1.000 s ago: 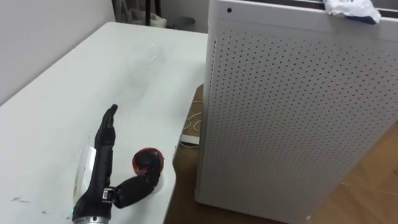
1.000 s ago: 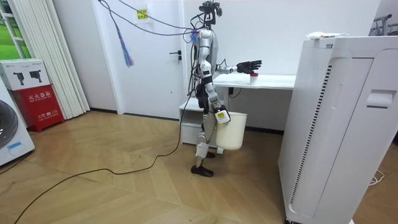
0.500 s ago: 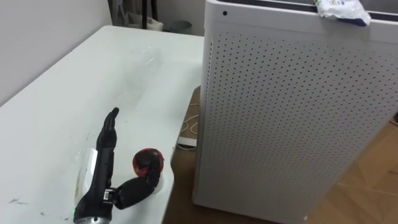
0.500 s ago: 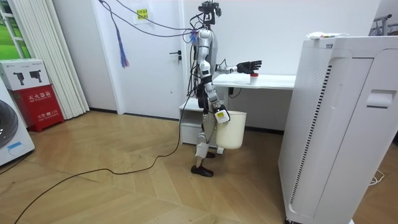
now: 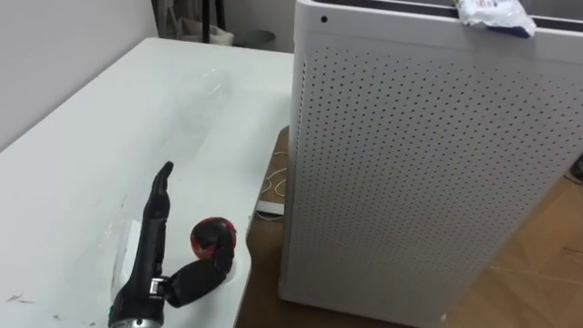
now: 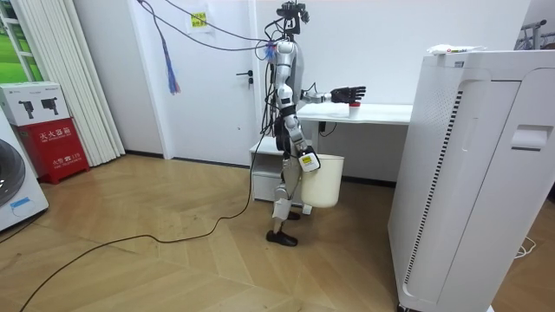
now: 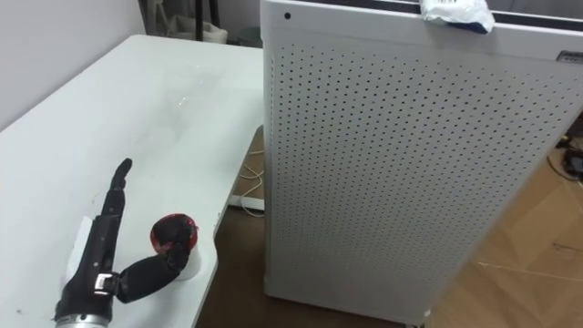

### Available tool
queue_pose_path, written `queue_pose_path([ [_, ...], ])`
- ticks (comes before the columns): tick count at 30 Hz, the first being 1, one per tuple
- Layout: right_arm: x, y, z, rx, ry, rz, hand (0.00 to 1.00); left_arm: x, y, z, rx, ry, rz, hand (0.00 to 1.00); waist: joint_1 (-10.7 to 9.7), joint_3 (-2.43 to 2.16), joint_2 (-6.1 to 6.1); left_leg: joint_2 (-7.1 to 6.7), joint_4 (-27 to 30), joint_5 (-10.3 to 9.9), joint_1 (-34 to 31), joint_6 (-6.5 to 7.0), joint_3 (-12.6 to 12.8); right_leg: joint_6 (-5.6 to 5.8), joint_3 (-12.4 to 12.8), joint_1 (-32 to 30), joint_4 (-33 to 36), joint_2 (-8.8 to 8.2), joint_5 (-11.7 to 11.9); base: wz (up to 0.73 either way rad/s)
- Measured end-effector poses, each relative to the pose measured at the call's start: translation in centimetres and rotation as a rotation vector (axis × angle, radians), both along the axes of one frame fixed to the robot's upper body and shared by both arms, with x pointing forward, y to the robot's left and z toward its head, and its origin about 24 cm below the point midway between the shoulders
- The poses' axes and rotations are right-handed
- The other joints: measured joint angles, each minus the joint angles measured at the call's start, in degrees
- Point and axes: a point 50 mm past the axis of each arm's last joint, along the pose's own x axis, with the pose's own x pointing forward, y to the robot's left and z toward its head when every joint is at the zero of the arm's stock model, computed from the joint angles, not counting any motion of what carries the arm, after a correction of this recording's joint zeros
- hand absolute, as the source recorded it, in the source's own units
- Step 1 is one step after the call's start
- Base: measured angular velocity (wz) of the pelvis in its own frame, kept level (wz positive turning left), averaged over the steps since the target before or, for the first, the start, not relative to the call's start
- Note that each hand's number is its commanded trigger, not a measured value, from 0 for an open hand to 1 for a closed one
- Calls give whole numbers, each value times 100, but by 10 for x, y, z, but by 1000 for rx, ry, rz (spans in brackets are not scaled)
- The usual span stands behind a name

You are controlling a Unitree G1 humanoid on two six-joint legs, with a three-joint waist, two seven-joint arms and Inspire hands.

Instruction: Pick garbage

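left hand (image 5: pixel 146 264) was held on edge above the counter (image 5: pixel 82 146), nearest the camera, fingers straight and pointing away up the counter, released. its thumb was bent out to the right and touched the red-topped cup (image 5: pixel 212 239); nothing was clasped.

key relation: the cup stood to the right of the left hand, against the thumb tip and level with the palm, just beside the counter's right edge. the straight fingers ran past it on its left. judgement: the fingers needed to sweep right and curl over the cup; a push the wrong way could knock it off the edge.

cup: round, upright, white with a red top. it sat on the counter, not lifted.

right hand (image 6: pixel 305 161) hung low by the robot's side at a white pail (image 6: pixel 325 184); its hold could not be told. the left hand was plainly the nearer one.

farther off, right of the counter and apart from it, stood a tall white perforated cabinet (image 5: pixel 410 164). on its top, at the far end, lay a crumpled white-and-blue wrapper (image 5: pixel 492 13), well apart from both hands. judgement: likely a later item.
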Motion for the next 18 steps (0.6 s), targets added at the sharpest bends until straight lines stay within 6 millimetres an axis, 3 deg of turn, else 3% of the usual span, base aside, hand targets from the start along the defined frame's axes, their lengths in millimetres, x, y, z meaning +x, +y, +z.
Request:
queue_pose_path([
  [18,-2,0,0,6,-15,5,100,3,-1,10,-71,-43,6,0,-136,-8,26,8,2,-4,0,1,23,0,29,-2,-5,6,0,0],
])
